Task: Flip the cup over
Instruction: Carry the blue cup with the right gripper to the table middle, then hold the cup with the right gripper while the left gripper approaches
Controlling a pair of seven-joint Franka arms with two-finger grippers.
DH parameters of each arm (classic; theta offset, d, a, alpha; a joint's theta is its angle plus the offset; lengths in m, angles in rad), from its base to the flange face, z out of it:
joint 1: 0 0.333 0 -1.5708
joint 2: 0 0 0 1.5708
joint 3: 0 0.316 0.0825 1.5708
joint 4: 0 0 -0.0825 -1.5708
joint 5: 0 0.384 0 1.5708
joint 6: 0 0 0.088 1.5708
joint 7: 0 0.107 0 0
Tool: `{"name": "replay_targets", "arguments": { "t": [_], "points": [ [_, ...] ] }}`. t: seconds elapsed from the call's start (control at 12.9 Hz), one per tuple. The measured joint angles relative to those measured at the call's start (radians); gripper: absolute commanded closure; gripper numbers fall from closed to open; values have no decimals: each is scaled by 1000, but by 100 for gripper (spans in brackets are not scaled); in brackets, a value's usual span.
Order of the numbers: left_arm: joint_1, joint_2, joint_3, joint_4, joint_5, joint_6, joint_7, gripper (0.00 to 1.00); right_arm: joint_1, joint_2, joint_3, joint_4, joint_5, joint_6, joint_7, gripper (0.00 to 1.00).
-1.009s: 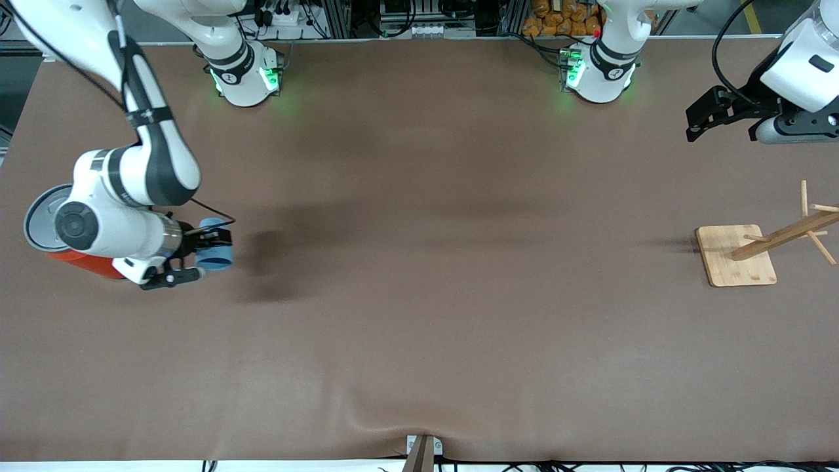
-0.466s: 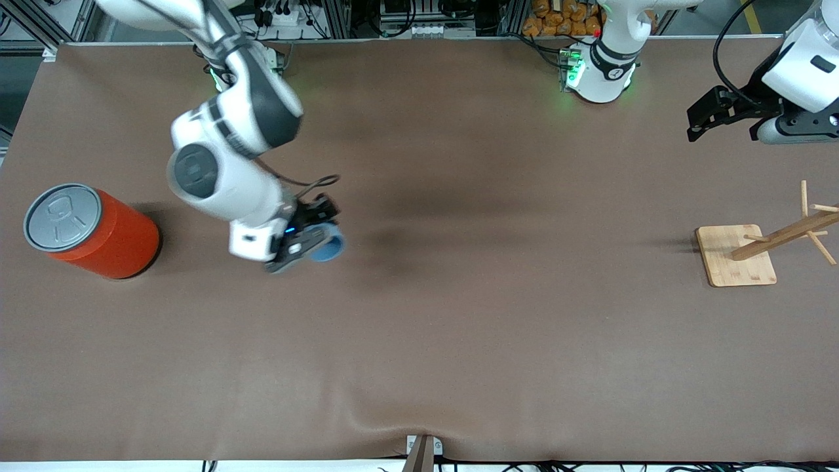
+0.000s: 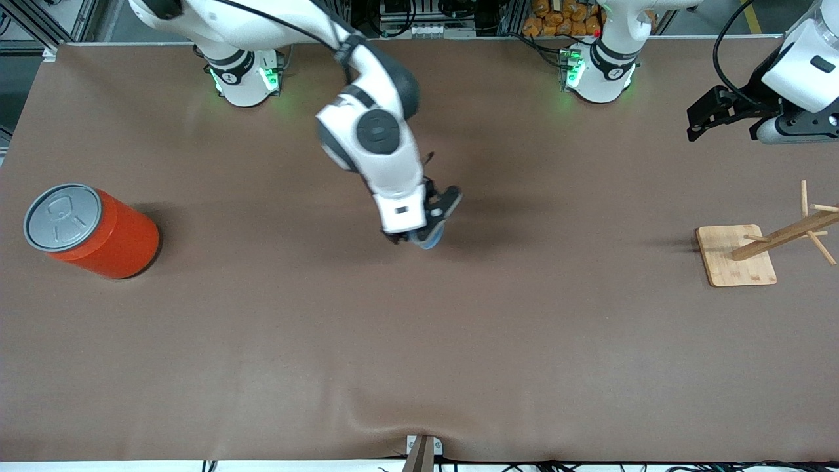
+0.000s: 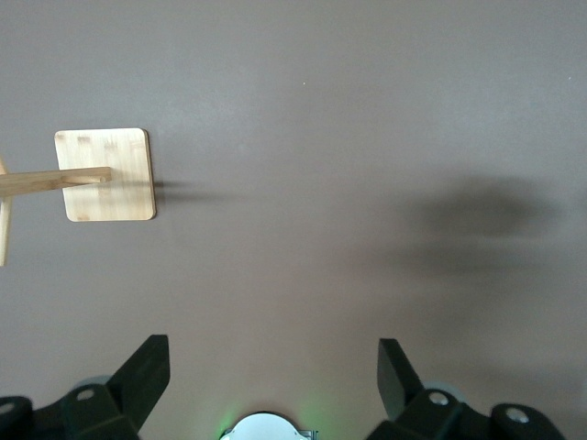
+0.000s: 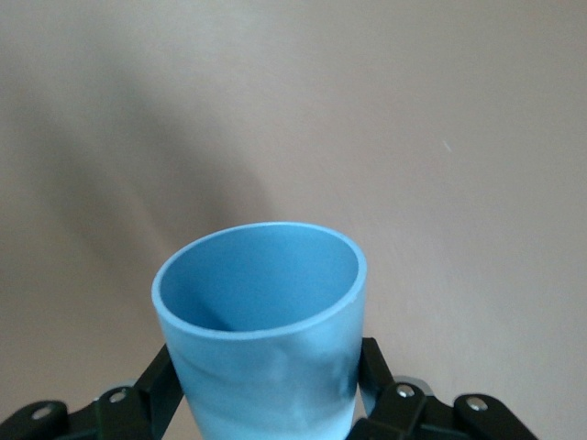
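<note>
1. The main risk is the cup (image 5: 261, 339) slipping or twisting in the grip while it is turned; its smooth tapered wall offers little hold, and a fast wrist roll could work it loose over the table (image 3: 419, 341)
2. A second risk is a poor set-down: if the rim is not level with the cloth at release, the cup could tip and roll away, judging by how light it looks
3. The right gripper (image 3: 429, 226) hangs over the middle of the table, about midway between the two short edges, and is clamped on the cup
4. In the right wrist view the cup sits between the two fingers (image 5: 151, 390), one pressing each side of its lower wall, with the open mouth tilted toward the wrist camera
5. The left gripper (image 4: 266, 371) waits high over the left arm's end of the table, near the edge where the bases stand, its fingers spread wide and holding nothing
6. The orange can (image 3: 98, 236) and the wooden rack (image 3: 737, 255) stand near opposite short edges, well apart from the cup
</note>
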Motion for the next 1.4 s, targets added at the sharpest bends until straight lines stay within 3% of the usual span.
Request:
{"name": "replay_targets", "arguments": {
  "t": [0.16,0.54,1.24,1.32,1.4],
  "points": [
    [0,-1,1,0,0,-5,0,0,59,61,-3,17,-58,48,-14,93],
    [1,-1,3,0,0,-7,0,0,157,145,-9,38,-190,91,-22,90],
    [-4,-4,-3,1,0,-11,0,0,193,225,-14,48,-229,92,-31,81],
    [-6,-4,-5,1,0,-11,0,0,193,225,-14,48,-232,91,-31,75],
    [-7,-4,-7,1,0,-12,0,0,193,226,-14,48,-236,91,-31,46]
  ]
}}
